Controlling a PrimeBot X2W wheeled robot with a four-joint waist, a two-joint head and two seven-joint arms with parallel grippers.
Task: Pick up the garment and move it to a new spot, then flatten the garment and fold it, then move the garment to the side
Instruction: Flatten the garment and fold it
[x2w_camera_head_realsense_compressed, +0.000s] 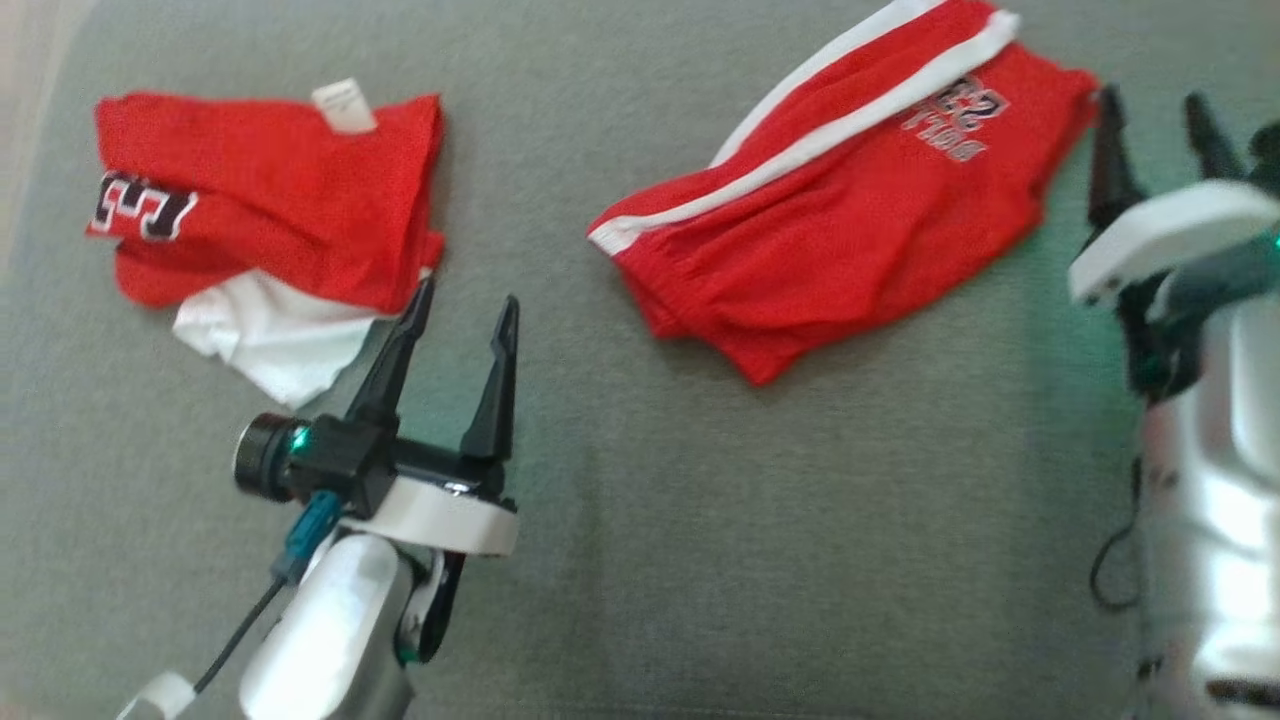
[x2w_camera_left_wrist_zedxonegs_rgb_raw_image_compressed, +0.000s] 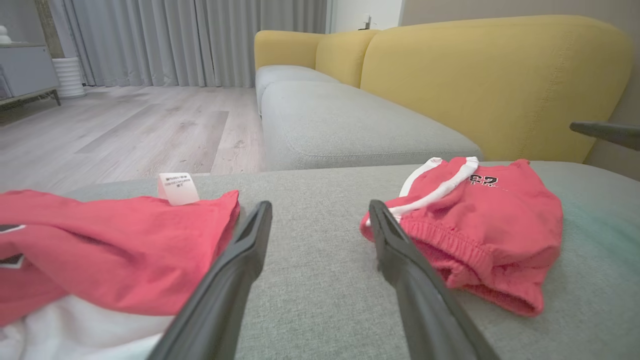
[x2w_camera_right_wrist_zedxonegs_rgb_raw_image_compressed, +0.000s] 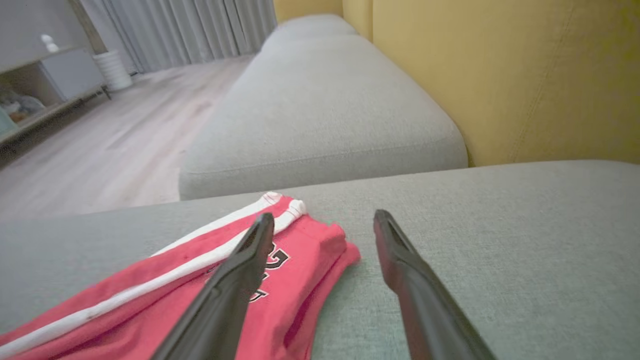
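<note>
Shorts (x2w_camera_head_realsense_compressed: 840, 200) are lying on the cushion (x2w_camera_head_realsense_compressed: 700, 550), shirt (x2w_camera_head_realsense_compressed: 270, 190) well to their left; left gripper (x2w_camera_head_realsense_compressed: 467, 295) is standing open between them; right gripper (x2w_camera_head_realsense_compressed: 1150, 98) is standing open just right of the shorts.

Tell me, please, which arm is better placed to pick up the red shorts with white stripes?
Probably right. The right fingers, open, stand just beside the printed end of the red shorts. The left fingers are by the red-and-white shirt, farther from the shorts.

Head cam overhead, wrist cams low
</note>
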